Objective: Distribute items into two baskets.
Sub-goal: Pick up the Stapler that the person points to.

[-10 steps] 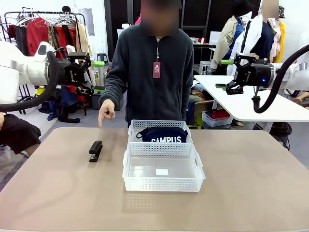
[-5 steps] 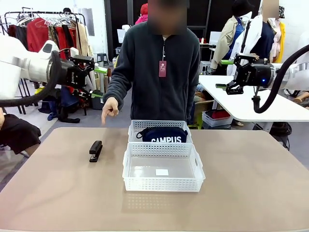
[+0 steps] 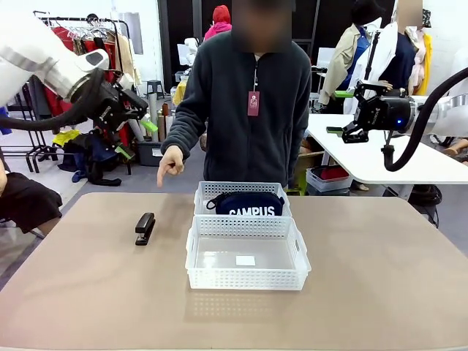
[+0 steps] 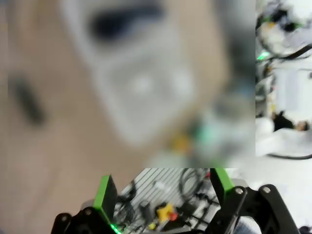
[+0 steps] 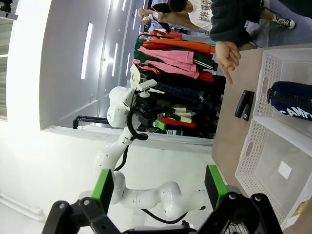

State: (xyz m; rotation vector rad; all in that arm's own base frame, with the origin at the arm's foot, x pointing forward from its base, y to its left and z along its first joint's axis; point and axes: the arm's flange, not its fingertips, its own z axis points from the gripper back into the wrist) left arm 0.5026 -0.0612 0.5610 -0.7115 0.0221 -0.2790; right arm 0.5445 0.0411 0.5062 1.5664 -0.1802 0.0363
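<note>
Your left gripper (image 3: 137, 138) hangs in the air off the table's (image 3: 380, 285) far left corner, tilted downward, jaws wide with nothing between them. Its own wrist view is badly blurred, but the two green pads (image 4: 105, 192) stand far apart there too. Your right gripper (image 3: 338, 112) is held high beyond the far right corner, level, also wide open and empty; from its wrist the gripper (image 5: 158, 186) shows the same broad gap.

The stapler (image 3: 145, 228) lies flat on the bare tabletop in the left half, nearer the far edge than the near one, well apart from both grippers. It lies lengthwise from far edge to near edge, just left of the baskets without touching them.

The two baskets sit end to end in the middle of the table, walls touching. The far basket (image 3: 241, 187) holds the pouch (image 3: 248, 203), lettering facing you. The near basket (image 3: 245, 278) has only a small white label (image 3: 246, 260) on its floor.

The person stands at the far edge. One hand (image 3: 171, 162) hangs above that edge, forefinger pointing down, beyond the stapler and left of the far basket.
</note>
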